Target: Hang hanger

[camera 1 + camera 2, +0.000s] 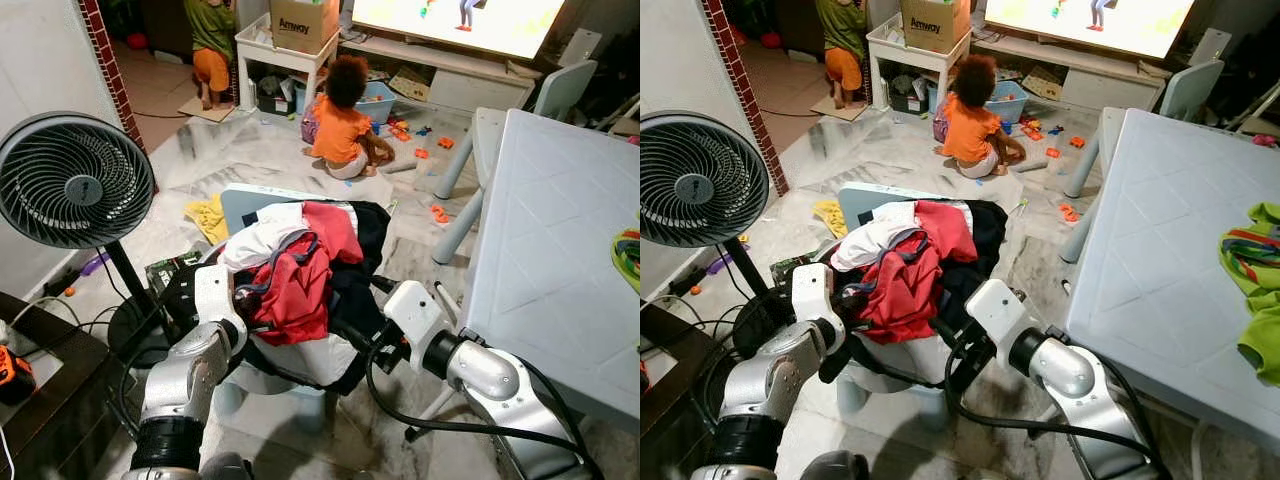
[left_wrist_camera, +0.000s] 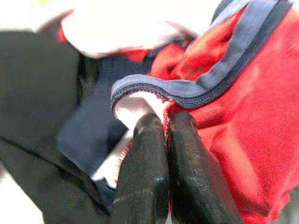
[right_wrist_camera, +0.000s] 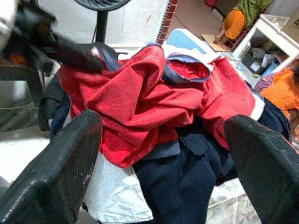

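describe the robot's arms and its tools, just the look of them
Both arms are silver metal tubes with black bands at the joints and a white boxy wrist block. A thick black cable loops under the right arm near its wrist. The left tool and the right tool each have two long matte black fingers, rounded at the tips, with a slightly rough, scuffed surface.

1. The left gripper [image 2: 166, 135] has its two black fingers pressed together, pinching red cloth [image 2: 243, 121].
2. The right gripper [image 3: 163, 154] holds its fingers spread wide apart, arm bent inward.
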{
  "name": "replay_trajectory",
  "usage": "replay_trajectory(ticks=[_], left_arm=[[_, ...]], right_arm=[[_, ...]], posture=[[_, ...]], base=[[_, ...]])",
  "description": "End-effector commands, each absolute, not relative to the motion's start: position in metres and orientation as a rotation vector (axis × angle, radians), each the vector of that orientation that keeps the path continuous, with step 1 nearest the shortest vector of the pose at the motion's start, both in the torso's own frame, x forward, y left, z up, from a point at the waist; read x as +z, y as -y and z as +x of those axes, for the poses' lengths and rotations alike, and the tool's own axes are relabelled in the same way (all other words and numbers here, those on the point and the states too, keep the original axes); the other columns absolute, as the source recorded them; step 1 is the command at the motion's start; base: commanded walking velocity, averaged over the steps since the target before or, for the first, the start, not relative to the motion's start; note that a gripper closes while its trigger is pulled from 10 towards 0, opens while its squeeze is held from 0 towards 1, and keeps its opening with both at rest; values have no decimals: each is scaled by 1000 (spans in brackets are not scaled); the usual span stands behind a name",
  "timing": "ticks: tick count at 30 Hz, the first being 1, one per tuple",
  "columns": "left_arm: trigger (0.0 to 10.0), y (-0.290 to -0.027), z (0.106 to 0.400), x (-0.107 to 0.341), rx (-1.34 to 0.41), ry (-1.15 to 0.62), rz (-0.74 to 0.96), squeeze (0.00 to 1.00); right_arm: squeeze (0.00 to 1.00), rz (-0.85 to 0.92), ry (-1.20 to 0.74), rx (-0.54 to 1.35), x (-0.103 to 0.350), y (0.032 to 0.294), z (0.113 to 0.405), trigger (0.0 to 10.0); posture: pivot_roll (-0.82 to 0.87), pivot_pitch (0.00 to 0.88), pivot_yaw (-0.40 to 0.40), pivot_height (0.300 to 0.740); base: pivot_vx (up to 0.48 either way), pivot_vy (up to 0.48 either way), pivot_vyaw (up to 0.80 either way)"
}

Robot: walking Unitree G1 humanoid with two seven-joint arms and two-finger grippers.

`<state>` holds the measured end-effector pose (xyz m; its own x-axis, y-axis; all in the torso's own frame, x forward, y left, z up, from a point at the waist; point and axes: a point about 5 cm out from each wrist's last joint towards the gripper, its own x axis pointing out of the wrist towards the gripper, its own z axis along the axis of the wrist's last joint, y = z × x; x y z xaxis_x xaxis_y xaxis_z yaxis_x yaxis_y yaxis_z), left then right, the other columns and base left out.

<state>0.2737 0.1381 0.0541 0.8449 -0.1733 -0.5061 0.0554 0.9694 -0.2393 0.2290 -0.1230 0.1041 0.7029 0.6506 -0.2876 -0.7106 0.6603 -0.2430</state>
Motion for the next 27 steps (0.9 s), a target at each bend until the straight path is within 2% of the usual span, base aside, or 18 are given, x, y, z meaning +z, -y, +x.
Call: replay_trajectory(ticks=[1, 5, 12, 13, 14, 19, 26, 27], left_arm=[[0, -137, 275, 64, -135, -506, -187, 0], [0, -131, 251, 67, -176, -589, -328, 0], [0, -130, 233, 60, -146, -679, -333, 0], [6431, -130, 233, 60, -144, -685, -337, 0], [10000, -130, 232, 60, -146, -690, -345, 1000], [10000, -134, 234, 58, -118, -701, -332, 1000], [10000, -145, 236, 57, -84, -695, -221, 1000], [10000, -149, 237, 56, -95, -689, -162, 1000]], right_arm=[[0, -359, -173, 772, 106, 124, 230, 10000], [0, -363, -177, 764, 104, 126, 230, 10000], [0, -361, -166, 774, 105, 121, 233, 10000], [0, -362, -166, 774, 105, 122, 234, 10000], [0, -364, -165, 773, 105, 122, 234, 10000], [0, -367, -166, 766, 105, 124, 234, 10000], [0, -367, -166, 763, 105, 124, 234, 10000], [0, -366, -166, 767, 105, 123, 234, 10000]], posture=[[-43, 4, -76, 740], [-32, 7, -72, 740], [-20, 5, -76, 740], [-20, 6, -76, 740], [-20, 6, -76, 740], [-25, 5, -75, 740], [-24, 6, -75, 740], [-24, 6, -75, 740]], base=[[0, 0, 0], [0, 0, 0], [0, 0, 0], [0, 0, 0], [0, 0, 0], [0, 0, 0], [0, 0, 0], [0, 0, 0]])
